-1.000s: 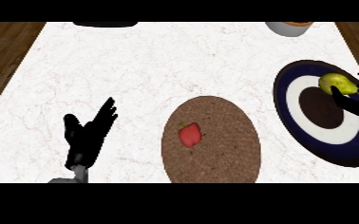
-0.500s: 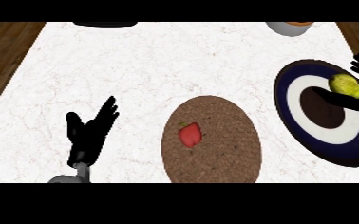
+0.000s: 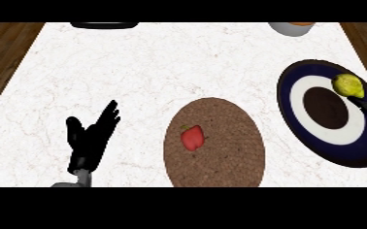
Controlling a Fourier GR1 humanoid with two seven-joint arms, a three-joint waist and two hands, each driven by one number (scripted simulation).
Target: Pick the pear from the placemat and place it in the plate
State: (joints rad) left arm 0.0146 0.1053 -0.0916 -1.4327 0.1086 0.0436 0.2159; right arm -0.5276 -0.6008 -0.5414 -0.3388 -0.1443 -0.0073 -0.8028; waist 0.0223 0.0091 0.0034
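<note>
White marbled surface [image 3: 143, 68] with dark wood showing past its left and right edges. Landmark: round brown woven placemat [image 3: 222, 145], low and centre. Pear [image 3: 348, 85], yellow-green, lies well right of the placemat and up from it, inside the plate [image 3: 301, 126]; it sits on the plate's white ring at the upper right, next to the navy rim, with a right fingertip still touching its lower right side. Plate is navy outside, white ring, dark centre; its near edge is just right of the placemat, and it is cut by the view's right edge. On the placemat, left of its middle, a small red fruit [image 3: 192, 138] with a green bit at its top; kind cannot be told. Left hand [image 3: 90, 140] stands well left of the placemat, fingers straight and spread, pointing up and to the right, holding nothing; grey forearm just shows at the lower edge. Right hand just shows at the view's right edge. Far beyond the placemat: a dark object [image 3: 105, 24] at upper left, a pale bowl with orange contents [image 3: 292, 27] at upper right, both cut by the top edge.
</note>
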